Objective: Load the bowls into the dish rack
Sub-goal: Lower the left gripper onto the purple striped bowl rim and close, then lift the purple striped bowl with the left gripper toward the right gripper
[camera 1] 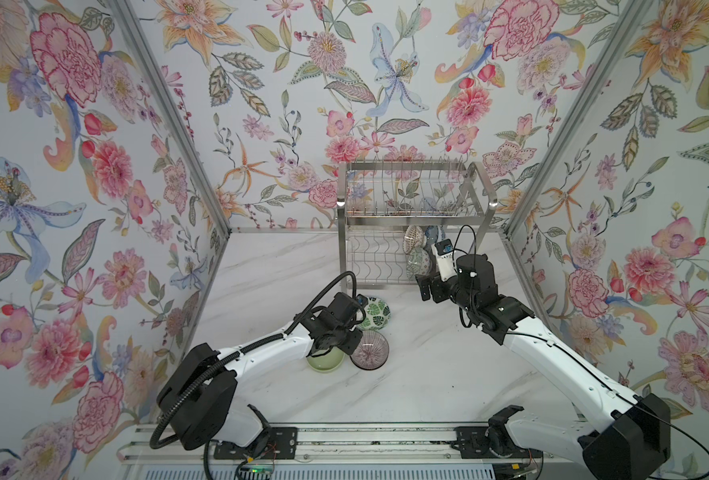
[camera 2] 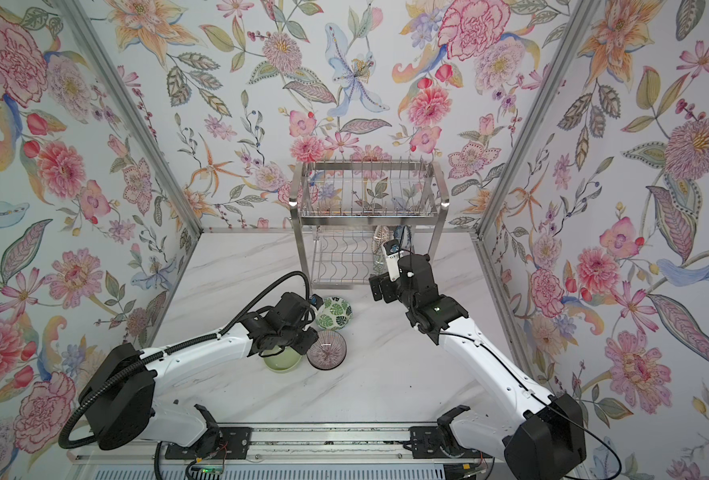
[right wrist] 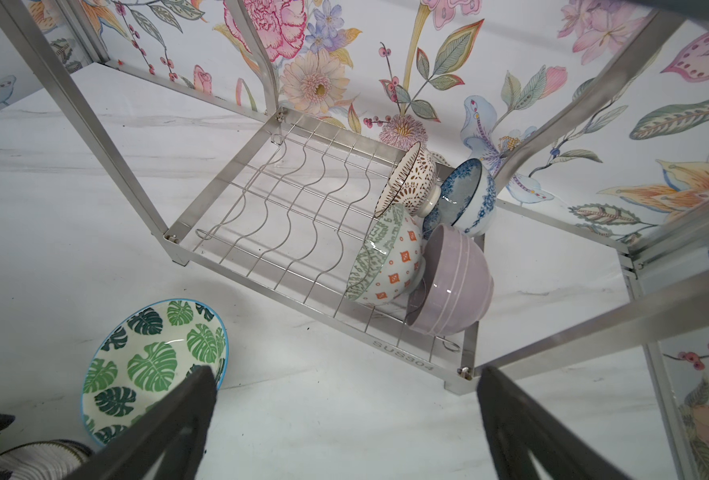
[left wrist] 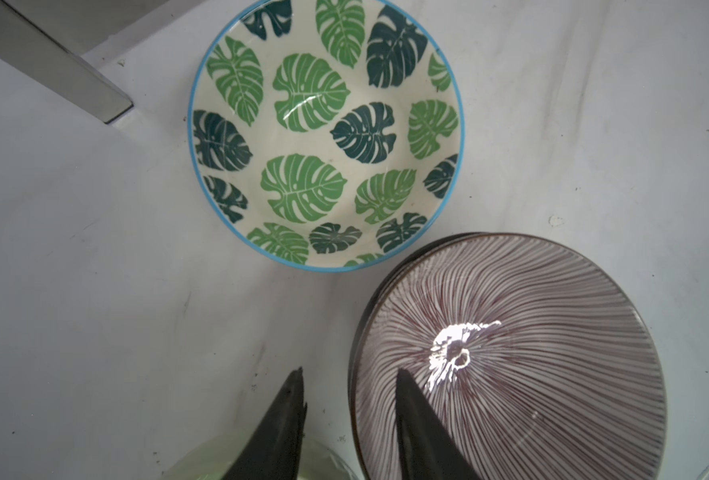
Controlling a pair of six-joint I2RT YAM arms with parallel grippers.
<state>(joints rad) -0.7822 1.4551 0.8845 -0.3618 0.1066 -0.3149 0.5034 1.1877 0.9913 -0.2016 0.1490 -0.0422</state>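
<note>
A purple-lined bowl sits on the marble table, touching a pale green bowl. My left gripper straddles the purple-lined bowl's left rim. One finger is inside the bowl and one outside, with a gap showing on each side of the rim. A green leaf bowl stands just beyond them. My right gripper hangs open and empty in front of the dish rack. Several bowls lean on the rack's lower tier at its right end, among them lilac, grey-green geometric and blue floral ones.
The dish rack stands at the back of the table, right of centre. The left part of its lower wavy shelf is bare. One of its legs stands close to the leaf bowl. Floral walls enclose three sides. A metal rail runs along the front.
</note>
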